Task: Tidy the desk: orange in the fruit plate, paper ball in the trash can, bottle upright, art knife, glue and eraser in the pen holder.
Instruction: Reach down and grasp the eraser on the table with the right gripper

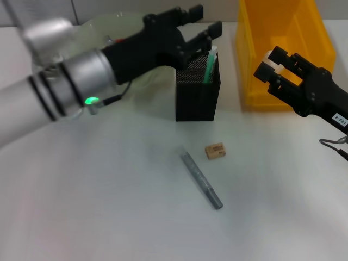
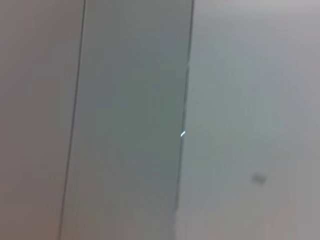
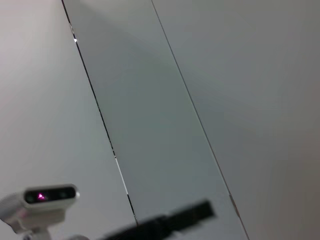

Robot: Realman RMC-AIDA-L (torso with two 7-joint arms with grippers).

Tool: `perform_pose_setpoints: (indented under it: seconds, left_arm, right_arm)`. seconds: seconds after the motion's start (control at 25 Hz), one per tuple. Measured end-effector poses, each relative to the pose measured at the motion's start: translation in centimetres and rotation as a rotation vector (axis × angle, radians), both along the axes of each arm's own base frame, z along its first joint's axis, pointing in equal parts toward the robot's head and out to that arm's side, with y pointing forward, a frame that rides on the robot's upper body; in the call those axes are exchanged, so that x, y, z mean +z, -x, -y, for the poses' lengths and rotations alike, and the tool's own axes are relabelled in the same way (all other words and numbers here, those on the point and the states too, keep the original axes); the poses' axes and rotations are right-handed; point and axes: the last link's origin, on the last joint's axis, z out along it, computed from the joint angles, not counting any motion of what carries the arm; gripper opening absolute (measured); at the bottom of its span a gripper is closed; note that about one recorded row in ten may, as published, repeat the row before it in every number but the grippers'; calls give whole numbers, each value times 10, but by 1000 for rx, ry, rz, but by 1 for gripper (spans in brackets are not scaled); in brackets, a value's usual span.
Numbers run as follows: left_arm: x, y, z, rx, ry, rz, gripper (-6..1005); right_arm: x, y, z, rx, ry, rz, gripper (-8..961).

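Note:
My left gripper (image 1: 204, 22) hangs open just above the pen holder (image 1: 198, 92), a black mesh box at the table's centre back. A green glue stick (image 1: 209, 68) stands inside the holder. On the table in front lie the tan eraser (image 1: 215, 150) and the grey art knife (image 1: 201, 180), apart from each other. My right gripper (image 1: 270, 68) hovers at the front of the yellow trash can (image 1: 255, 65), with something white at its tip. The pale green fruit plate (image 1: 117, 20) sits behind my left arm. The orange, the bottle and the paper ball are not clearly visible.
My left arm (image 1: 65, 87) crosses the table's left side from the left edge toward the centre back. Both wrist views show pale wall panels; a white camera unit (image 3: 45, 197) and a black gripper also sit in the right wrist view.

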Motion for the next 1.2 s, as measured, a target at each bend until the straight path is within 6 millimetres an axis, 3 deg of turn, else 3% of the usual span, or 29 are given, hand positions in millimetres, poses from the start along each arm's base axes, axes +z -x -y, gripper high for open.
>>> perform_pose_setpoints:
  seconds: [0.12,0.24,0.4,0.56,0.76,0.8,1.0,1.04,1.2]
  left_arm:
    - [31,3,14,-72,104,69,488]
    - [47,8,23,-118,171,99,494]
    - [78,31,53,-221,273,121,583]
    - [86,49,72,-267,272,88,673]
    - [83,72,94,-265,254,39,801]
    - [78,83,101,-233,250,39,801]
    - [75,97,107,-167,255,67,801]
    - [75,97,107,-167,255,67,801]
    - [75,99,108,-156,255,69,801]
  right_arm:
    - [1,0,0,1,0,1,647]
    - [1,0,0,2,0,1,645]
    - [1,2,-2,8,1,1,643]
    - [2,3,-3,13,9,-1,640]
    - [10,14,-10,52,29,0,637]
    - [12,16,-11,65,36,5,637]
    - [31,42,-25,146,180,116,634]
    - [31,42,-25,146,180,116,633]
    - [54,74,-43,147,343,315,631]
